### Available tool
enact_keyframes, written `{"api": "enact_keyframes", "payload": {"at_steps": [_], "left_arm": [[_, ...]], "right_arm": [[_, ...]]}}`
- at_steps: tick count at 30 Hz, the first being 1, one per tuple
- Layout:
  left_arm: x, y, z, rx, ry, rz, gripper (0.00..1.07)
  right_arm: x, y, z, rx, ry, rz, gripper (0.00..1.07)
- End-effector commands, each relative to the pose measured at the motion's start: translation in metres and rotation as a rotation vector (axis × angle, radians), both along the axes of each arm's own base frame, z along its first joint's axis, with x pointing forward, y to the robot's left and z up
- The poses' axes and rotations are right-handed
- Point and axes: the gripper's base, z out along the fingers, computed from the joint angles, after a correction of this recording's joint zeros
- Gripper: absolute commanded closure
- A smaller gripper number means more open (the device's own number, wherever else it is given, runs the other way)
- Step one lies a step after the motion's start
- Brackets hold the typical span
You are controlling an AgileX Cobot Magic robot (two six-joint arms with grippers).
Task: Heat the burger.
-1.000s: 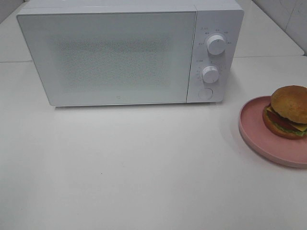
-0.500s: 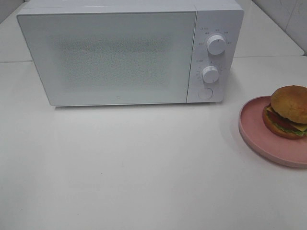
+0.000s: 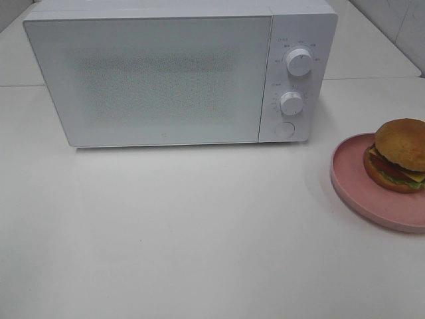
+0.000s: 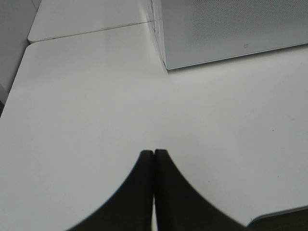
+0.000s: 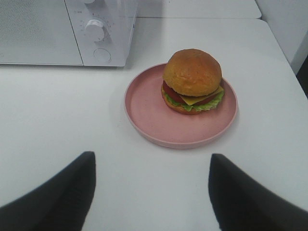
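1. Sitting on the far side of a pink plate (image 3: 352,183), the burger (image 3: 400,155) is upright and whole; golden-brown bun on top, lettuce, tomato, cheese and dark patty showing at the side; plate lies flat on the white bench (image 3: 199,239), cut off by the exterior high view's right edge
2. Microwave (image 3: 166,76) white, at the back of the bench, door closed; control panel on its right end with two round knobs, upper knob (image 3: 299,61) above lower knob (image 3: 291,103), and a round button (image 3: 284,129) below both
3. Plate and burger are off the microwave's control-panel end, apart from it, not touching; bare bench between them
4. Right claw (image 5: 151,187) open, its two dark fingers standing wide apart and empty; it is above the bench on the near side of the plate, clear of plate and burger; burger lines up between the fingers in the right wrist view
5. Left claw (image 4: 154,192) closed, fingertips pressed together with nothing between them; over bare bench near the microwave's front corner on the door side; no contact with the microwave
6. Neither arm shows in the exterior high view
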Motion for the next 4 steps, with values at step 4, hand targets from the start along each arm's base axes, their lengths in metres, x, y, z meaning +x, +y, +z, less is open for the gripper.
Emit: {"api": "enact_keyframes", "payload": {"at_steps": [4], "left_arm": [[-0.0031, -0.0005, 0.0005, -0.007, -0.038, -0.008, 1.06]], "right_arm": [[-0.003, 0.0004, 0.0002, 0.004, -0.036, 0.001, 0.43]]}}
